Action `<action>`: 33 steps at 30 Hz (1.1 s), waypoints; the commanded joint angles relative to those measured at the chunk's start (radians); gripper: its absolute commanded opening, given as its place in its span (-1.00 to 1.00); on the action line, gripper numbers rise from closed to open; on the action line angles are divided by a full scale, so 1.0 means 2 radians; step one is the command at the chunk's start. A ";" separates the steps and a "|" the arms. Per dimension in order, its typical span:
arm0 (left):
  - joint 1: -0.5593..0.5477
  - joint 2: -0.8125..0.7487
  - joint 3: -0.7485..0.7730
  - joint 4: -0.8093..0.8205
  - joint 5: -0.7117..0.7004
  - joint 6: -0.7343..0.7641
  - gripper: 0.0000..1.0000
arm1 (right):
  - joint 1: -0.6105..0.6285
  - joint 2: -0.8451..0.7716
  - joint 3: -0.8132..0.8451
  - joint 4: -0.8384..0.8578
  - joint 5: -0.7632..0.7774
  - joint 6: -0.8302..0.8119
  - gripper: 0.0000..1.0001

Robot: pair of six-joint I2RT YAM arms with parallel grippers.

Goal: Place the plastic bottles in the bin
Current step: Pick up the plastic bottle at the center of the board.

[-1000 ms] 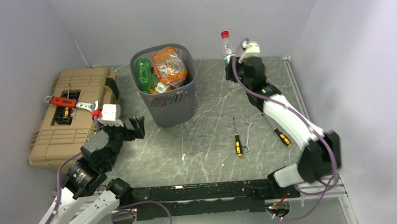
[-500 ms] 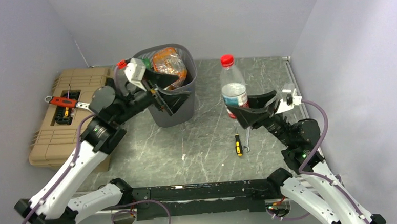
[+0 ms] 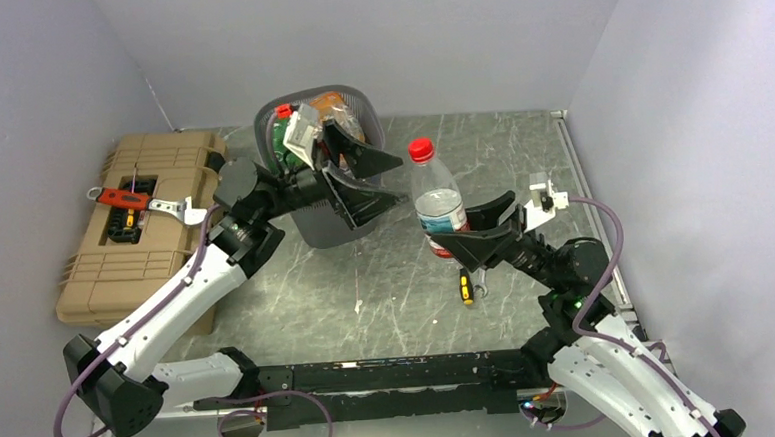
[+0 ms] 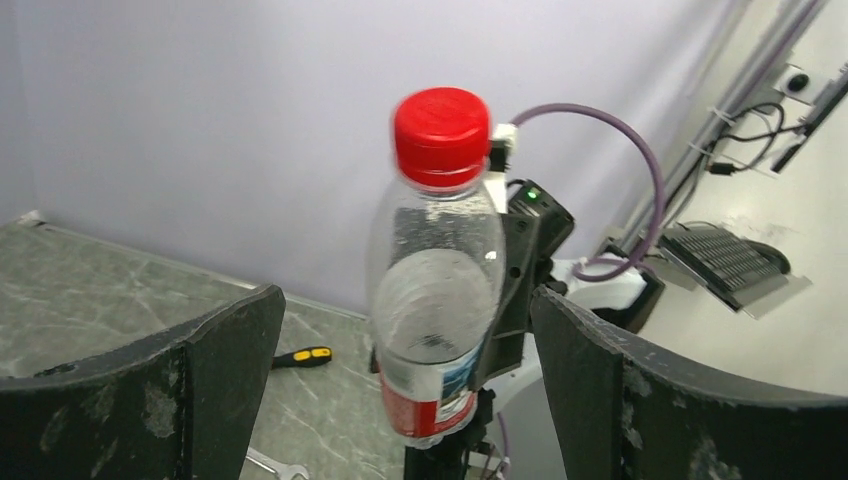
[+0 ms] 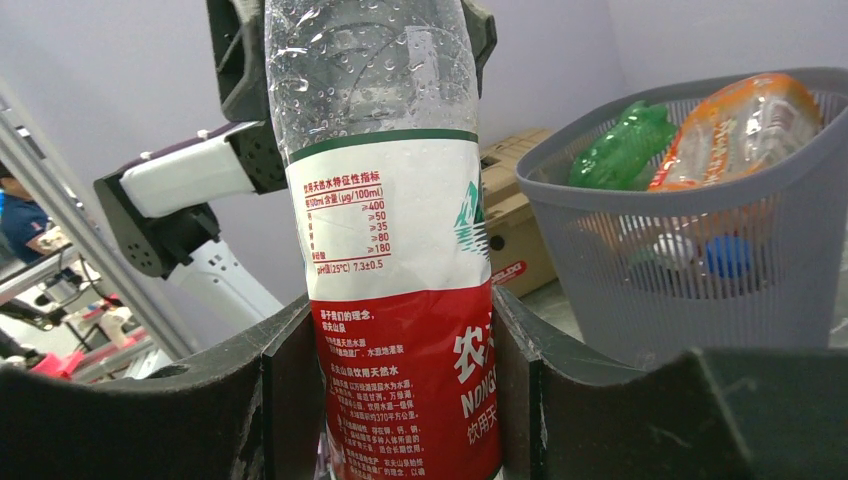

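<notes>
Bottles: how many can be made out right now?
2. A red-capped bottle stands upright in the right gripper. A green bottle and an orange plastic bag lie at the top of the bin. More are probably hidden deeper inside.

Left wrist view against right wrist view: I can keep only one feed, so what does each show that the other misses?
Only the left wrist: the red cap of the clear bottle, and a yellow-handled screwdriver. Only the right wrist: the bin holding a green bottle and an orange plastic bag, plus the tan toolbox. Both: that red-labelled bottle, upright in the right gripper.
</notes>
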 commanded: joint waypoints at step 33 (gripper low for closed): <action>-0.108 0.020 0.045 -0.094 -0.031 0.154 -0.68 | 0.026 0.002 0.047 -0.075 -0.042 -0.025 0.99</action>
